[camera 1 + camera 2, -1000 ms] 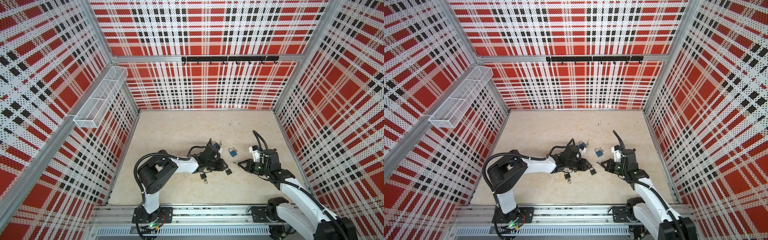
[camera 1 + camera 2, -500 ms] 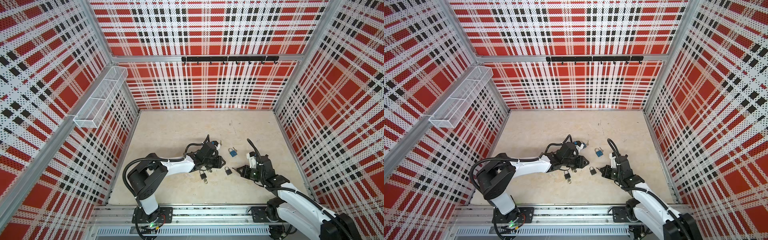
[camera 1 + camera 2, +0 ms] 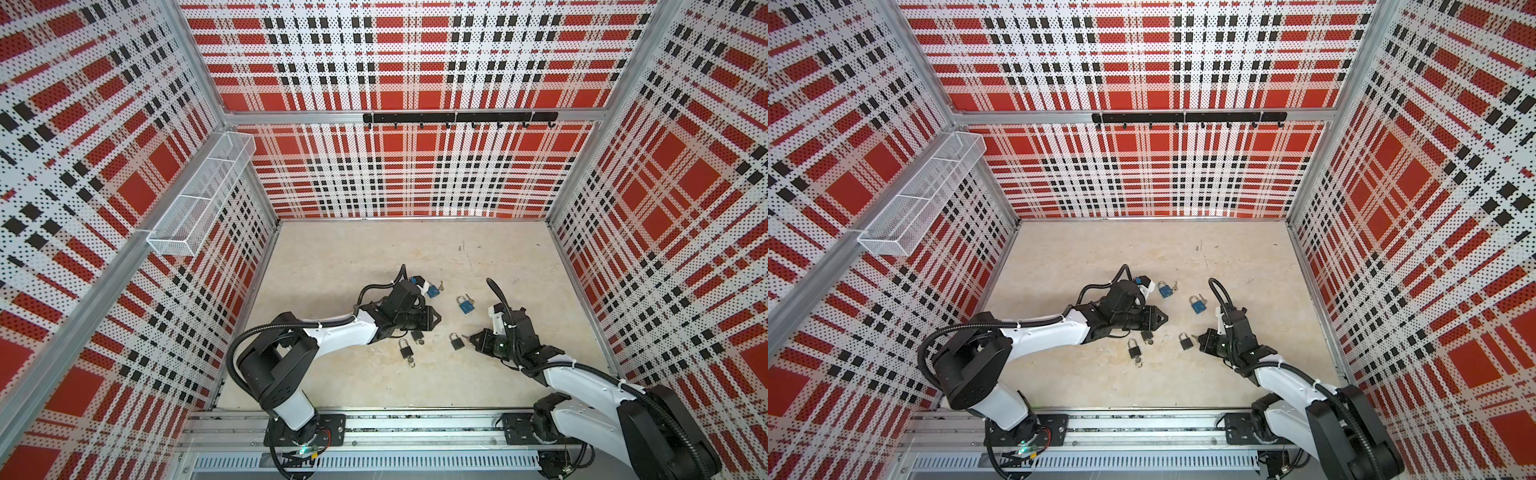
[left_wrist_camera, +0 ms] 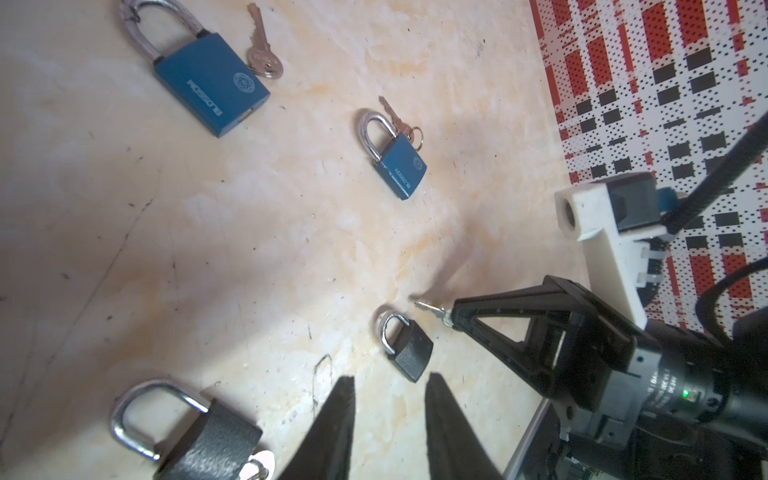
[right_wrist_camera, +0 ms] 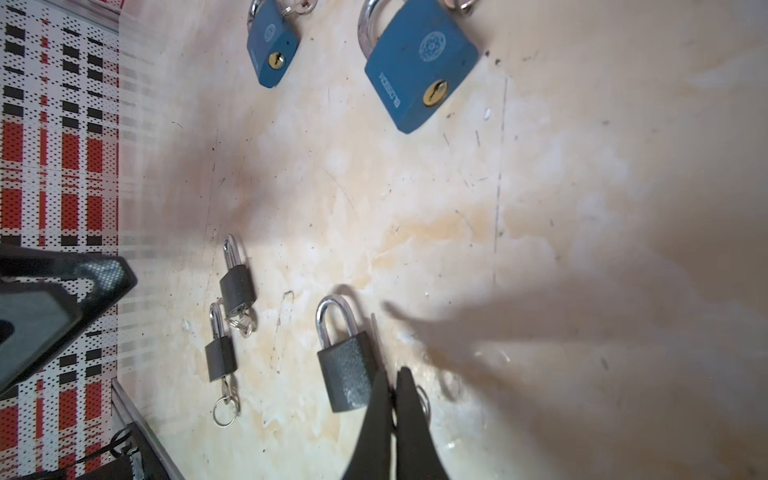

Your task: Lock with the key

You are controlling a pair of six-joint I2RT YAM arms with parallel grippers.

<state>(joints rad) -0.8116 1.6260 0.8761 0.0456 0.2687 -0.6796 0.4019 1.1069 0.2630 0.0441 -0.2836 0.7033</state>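
Gripping a small key [image 4: 430, 309], the right hand [image 4: 453, 320] is clenched on it, blade sticking out past the tips toward the left. The key tip is just beside the shackle of a black padlock [image 4: 407, 349], not in its keyhole. That padlock lies flat on the beige tabletop [image 3: 353, 270], near-middle, just left of the right hand. The left hand [image 4: 388, 386] is released, with a clear gap between the fingers [image 4: 340, 415] and nothing in it. It sits low, left of and slightly farther back than the black padlock, pointing right, apart from the lock. A second black padlock [image 3: 417, 336] lies just near of the left hand, and a third black padlock [image 3: 405, 348] is a bit nearer and further left. Both have a key in the bottom. A blue padlock [image 3: 432, 289] lies far of the left hand, and the other blue padlock [image 3: 466, 305] lies far of the gap between the hands. Each has a key beside its shackle.
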